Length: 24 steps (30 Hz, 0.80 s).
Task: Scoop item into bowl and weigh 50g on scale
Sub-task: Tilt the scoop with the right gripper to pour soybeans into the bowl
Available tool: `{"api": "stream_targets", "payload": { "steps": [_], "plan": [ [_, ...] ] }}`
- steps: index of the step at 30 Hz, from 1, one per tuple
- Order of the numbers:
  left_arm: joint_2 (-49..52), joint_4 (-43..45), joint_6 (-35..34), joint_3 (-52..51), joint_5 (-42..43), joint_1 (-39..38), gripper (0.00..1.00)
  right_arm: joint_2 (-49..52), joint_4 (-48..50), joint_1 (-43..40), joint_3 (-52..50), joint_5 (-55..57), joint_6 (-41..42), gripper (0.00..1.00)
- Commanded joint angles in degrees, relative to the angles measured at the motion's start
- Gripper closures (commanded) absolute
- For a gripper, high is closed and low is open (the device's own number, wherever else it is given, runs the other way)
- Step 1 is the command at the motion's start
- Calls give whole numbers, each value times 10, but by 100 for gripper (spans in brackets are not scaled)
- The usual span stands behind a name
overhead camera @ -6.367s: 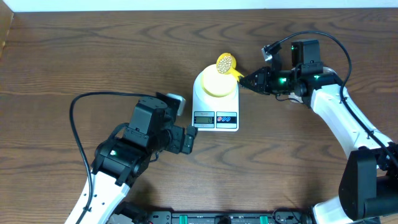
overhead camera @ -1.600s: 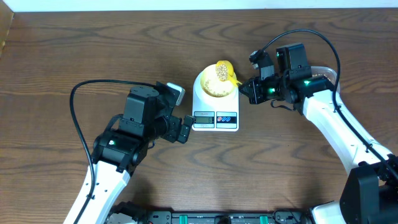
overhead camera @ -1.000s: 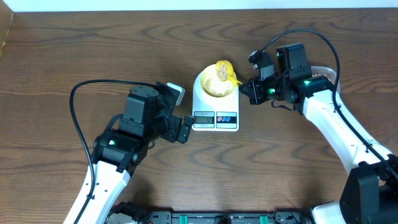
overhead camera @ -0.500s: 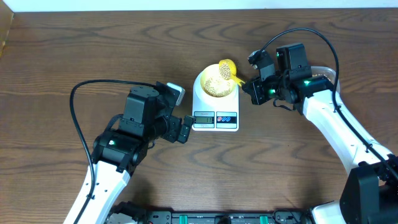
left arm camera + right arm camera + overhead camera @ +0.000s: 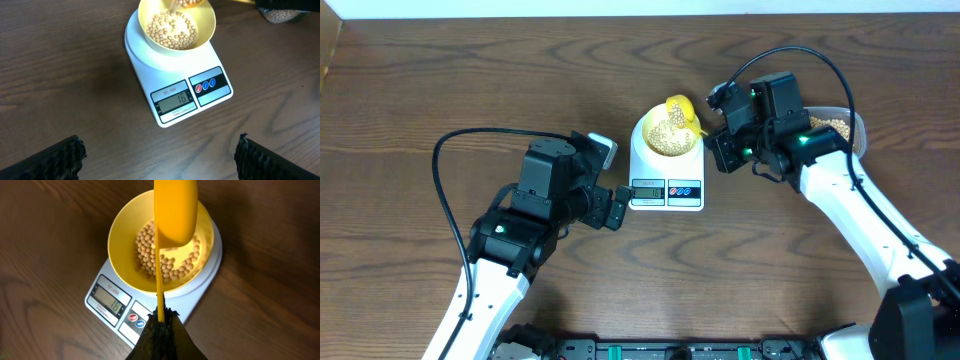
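Presently the scale (image 5: 192,95) carries the bowl (image 5: 122,235) so each addition registers at once (display well short of target), the left gripper (image 5: 618,206) standing empty and wide apart nearby, the right gripper (image 5: 161,317) clamped tight on the scoop (image 5: 175,210) handle, holding it tipped over the beans (image 5: 147,247) inside.

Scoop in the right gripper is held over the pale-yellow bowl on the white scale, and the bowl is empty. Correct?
Not quite: the bowl is not empty, it holds a layer of beans, as the right wrist view shows. The rest stands: the right gripper holds the scoop over the bowl on the scale.
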Motion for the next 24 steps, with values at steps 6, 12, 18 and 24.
{"api": "stream_targets", "payload": {
  "steps": [6, 12, 18, 24],
  "plan": [
    [0, 3, 4, 0, -4, 3, 2, -23, -4, 28, 3, 55, -35, 98],
    [0, 3, 4, 0, -4, 3, 2, -23, -3, 57, 3, 123, -40, 98],
    [0, 3, 4, 0, -4, 3, 2, -23, -2, 65, 3, 123, -40, 99],
    [0, 3, 4, 0, -4, 3, 2, -29, -4, 65, 3, 130, -53, 98]
  ]
}}
